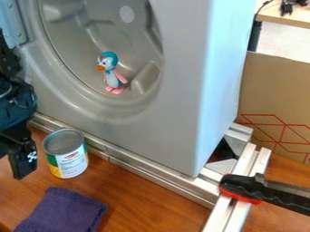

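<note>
At the left edge hangs the black gripper (21, 156), partly cut off by the frame, just left of an open-topped metal can (68, 158) with a green, white and yellow label. A gap shows between the gripper and the can, which stands upright on the wooden surface. Below them lies a purple cloth (63, 211), folded or bunched. A blue and white toy penguin (112, 74) with an orange beak and pink feet stands inside the rounded hollow of a grey appliance door (127, 108).
Metal rails (142, 168) run along the appliance's base and meet other rails at the right. A clamp (242, 186) with a black and red handle sits on them. Behind stands a cardboard panel (275, 97), with a light table (290, 16) farther back.
</note>
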Robot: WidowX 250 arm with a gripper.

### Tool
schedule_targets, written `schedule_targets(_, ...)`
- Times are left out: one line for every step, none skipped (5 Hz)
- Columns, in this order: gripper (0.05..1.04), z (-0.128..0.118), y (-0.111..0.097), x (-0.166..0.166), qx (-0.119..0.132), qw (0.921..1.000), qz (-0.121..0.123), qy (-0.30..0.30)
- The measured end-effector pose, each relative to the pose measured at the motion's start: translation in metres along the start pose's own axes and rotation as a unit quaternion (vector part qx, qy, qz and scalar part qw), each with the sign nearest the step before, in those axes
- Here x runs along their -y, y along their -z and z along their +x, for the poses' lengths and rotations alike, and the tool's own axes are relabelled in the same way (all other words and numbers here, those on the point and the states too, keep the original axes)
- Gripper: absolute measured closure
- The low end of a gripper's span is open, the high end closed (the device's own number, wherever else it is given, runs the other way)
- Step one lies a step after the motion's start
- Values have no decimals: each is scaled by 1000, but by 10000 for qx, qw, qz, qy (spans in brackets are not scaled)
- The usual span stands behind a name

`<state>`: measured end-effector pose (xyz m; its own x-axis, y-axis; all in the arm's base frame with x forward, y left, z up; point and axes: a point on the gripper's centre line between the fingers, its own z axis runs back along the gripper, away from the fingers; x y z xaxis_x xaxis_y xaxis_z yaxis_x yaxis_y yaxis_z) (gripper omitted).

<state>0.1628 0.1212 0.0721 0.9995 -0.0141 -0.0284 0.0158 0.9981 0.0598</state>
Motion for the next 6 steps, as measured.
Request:
schedule_targets(83,-1,4,1,-72,10000,-58,9)
schedule_targets(83,21,3,-8,16,9991,-307,289)
schedule_targets(83,41,5,-35,22,9982,-576,161)
schedule_targets(83,61,11,-53,-67,9980,-602,151)
schedule_targets(83,68,25,-65,-222,9982,-512,197)
schedule_targets(83,68,38,-63,-346,9971,-623,258)
